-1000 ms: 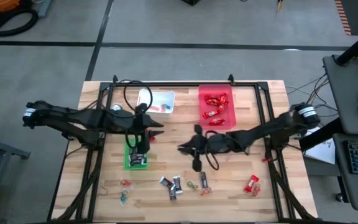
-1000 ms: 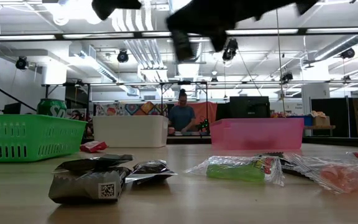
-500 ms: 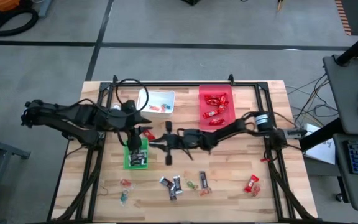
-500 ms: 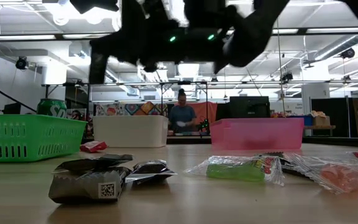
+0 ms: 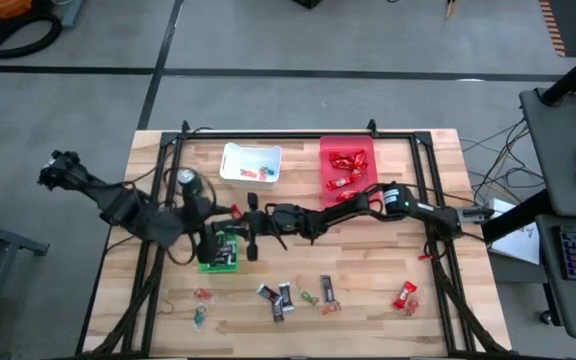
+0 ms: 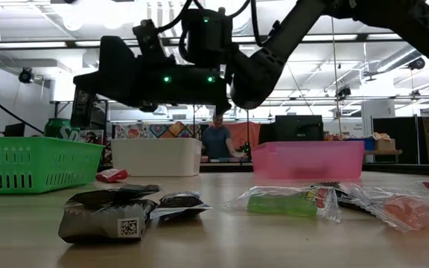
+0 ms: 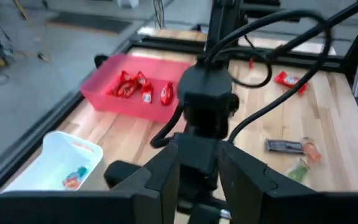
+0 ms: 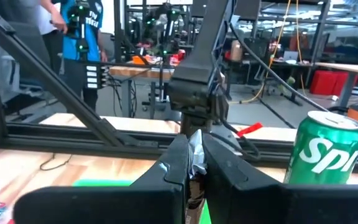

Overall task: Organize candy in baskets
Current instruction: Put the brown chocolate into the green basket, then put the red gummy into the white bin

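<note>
On the table point(image 5: 388, 300), the left arm reaches in from the left edge, its left tool point(image 5: 230, 222) high over the green bin point(image 5: 211, 264). Its jaws stand partly apart in the left wrist view, and I cannot tell whether they hold anything. A green can point(image 5: 186, 178) stands just behind that arm. The right tool point(image 5: 249, 228) meets it over the same bin, pinched shut on a crumpled silver-wrapped candy point(image 8: 196, 155). Behind them sits the white bin point(image 5: 230, 158) with a few small sweets, and to its right the red bin point(image 5: 366, 150) holds red bars point(image 5: 343, 162). Along the near edge lie loose candies: clear pieces point(image 5: 200, 297), dark mini bars point(image 5: 276, 297), a green piece point(image 5: 309, 297) and a red bar point(image 5: 404, 293) farthest right.
</note>
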